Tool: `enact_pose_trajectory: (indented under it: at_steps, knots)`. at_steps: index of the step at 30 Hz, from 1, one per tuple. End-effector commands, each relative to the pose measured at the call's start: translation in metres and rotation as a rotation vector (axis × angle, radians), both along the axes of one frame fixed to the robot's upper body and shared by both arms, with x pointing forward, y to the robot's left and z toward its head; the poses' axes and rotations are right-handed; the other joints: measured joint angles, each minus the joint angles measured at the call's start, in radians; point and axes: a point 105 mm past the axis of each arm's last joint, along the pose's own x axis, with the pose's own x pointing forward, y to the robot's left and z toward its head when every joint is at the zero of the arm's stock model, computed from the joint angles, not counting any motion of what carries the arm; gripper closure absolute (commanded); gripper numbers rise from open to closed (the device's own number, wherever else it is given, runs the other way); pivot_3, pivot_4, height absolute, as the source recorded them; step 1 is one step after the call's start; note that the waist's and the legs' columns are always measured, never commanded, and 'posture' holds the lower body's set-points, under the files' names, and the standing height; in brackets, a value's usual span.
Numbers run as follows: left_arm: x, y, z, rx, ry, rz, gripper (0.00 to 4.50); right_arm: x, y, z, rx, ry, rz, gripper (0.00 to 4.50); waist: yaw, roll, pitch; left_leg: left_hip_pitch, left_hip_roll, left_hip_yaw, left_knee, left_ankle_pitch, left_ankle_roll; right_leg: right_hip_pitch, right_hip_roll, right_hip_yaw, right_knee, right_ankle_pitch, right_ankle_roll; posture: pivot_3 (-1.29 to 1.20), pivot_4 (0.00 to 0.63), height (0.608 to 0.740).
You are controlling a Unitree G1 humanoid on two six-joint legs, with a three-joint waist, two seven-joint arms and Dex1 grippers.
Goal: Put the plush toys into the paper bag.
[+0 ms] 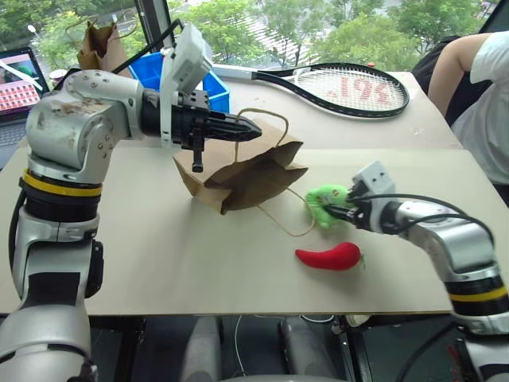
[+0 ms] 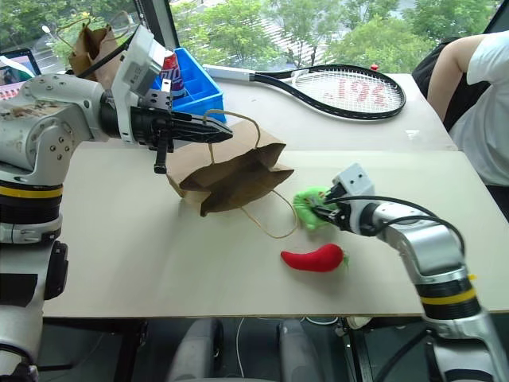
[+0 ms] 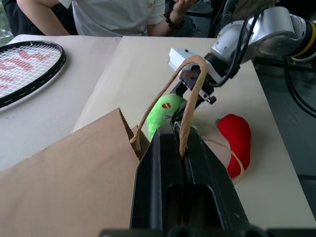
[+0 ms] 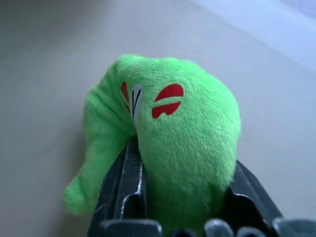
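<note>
Left claw (image 1: pixel 253 127), raised above the surface (image 1: pixel 159 247), fully closed on a twine handle (image 3: pixel 190 94) of the paper bag (image 1: pixel 246 175); bag lying tilted at centre, mouth turned toward the right, second handle loop (image 1: pixel 290 223) trailing on the surface. Right claw (image 1: pixel 338 210), low at the right, fingers (image 4: pixel 121 187) pressed against both flanks of the green plush toy (image 4: pixel 177 133), squeezing it; toy just right of the bag's mouth, not inside. Red chili plush toy (image 1: pixel 328 256) lying flat, near side of the green one, close beside it and outside the bag. Far side: tennis racket (image 1: pixel 350 87) across the surface, blue bin (image 2: pixel 191 83) at far left, darker paper bag (image 1: pixel 99 48) beyond it. Person's arm (image 1: pixel 469 56) at far right edge.
</note>
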Motion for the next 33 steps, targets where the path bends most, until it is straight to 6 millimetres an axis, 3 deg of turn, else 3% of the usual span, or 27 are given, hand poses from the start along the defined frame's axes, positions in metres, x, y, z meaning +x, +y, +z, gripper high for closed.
enact_pose_trajectory:
  at_steps: [1,4,7,9,13,17,25,29,33]
  knots:
    - [-0.005,-0.002,0.009,-0.024,-0.025,-0.017,4.50,-0.008,-0.001,0.063,0.009,-0.173,0.036,4.29,-0.002,0.000,0.000,0.000,0.000,0.000,0.000,0.000,0.000,0.000,0.000,0.000,0.000,0.000,0.000,0.00,0.150,0.658]
    - [-0.005,-0.006,0.008,-0.033,-0.013,-0.024,4.50,-0.018,0.021,0.081,0.052,-0.192,0.130,4.43,-0.014,0.000,0.000,0.001,0.001,0.000,-0.001,0.000,0.000,0.000,0.001,0.000,0.001,0.000,0.000,0.00,0.150,0.658]
    - [-0.004,-0.010,0.008,-0.043,0.033,-0.026,4.50,-0.032,0.076,0.085,0.142,-0.161,0.311,4.43,-0.028,0.000,0.000,0.002,0.002,-0.001,-0.001,0.000,0.000,0.000,0.002,0.000,0.001,0.000,0.000,0.00,0.150,0.658]
    - [-0.004,-0.013,0.009,-0.051,0.061,-0.018,4.50,-0.037,0.102,0.079,0.185,-0.136,0.372,4.43,-0.030,0.000,0.000,0.002,0.002,-0.001,-0.001,0.000,0.001,0.000,0.002,0.000,0.002,0.000,0.000,0.00,0.150,0.658]
    - [-0.008,-0.020,0.012,-0.097,0.127,-0.031,4.50,-0.034,0.130,0.060,0.157,-0.111,0.395,4.43,-0.022,0.000,0.001,0.001,0.001,-0.002,-0.001,0.000,0.001,0.000,0.002,0.000,0.001,0.000,0.000,0.00,0.150,0.658]
    - [-0.010,-0.026,0.009,-0.130,0.205,-0.040,4.50,-0.024,0.162,0.053,0.171,-0.117,0.428,4.43,-0.018,0.000,0.001,0.000,0.001,-0.001,-0.001,0.000,0.001,0.000,0.001,0.000,0.000,0.000,0.000,0.00,0.150,0.658]
    - [-0.020,-0.037,0.018,-0.218,0.307,-0.082,4.50,0.006,0.189,0.017,0.081,-0.068,0.402,4.43,-0.019,0.000,0.001,0.001,0.001,-0.002,-0.001,0.001,0.001,0.000,0.001,-0.001,0.001,0.000,0.000,0.00,0.150,0.658]
    - [-0.023,-0.039,0.016,-0.229,0.322,-0.079,4.50,0.016,0.202,0.016,0.439,0.027,0.312,4.43,-0.023,0.000,0.001,0.001,0.001,-0.002,-0.001,0.001,0.001,-0.001,0.001,-0.001,0.003,0.000,0.000,0.00,0.150,0.658]
    - [-0.023,-0.038,0.016,-0.241,0.320,-0.062,4.50,0.032,0.189,0.011,0.629,0.032,0.136,4.43,-0.023,0.001,0.001,0.001,0.001,-0.003,-0.001,0.001,0.001,0.000,0.001,-0.002,0.003,0.000,-0.001,0.00,0.150,0.658]
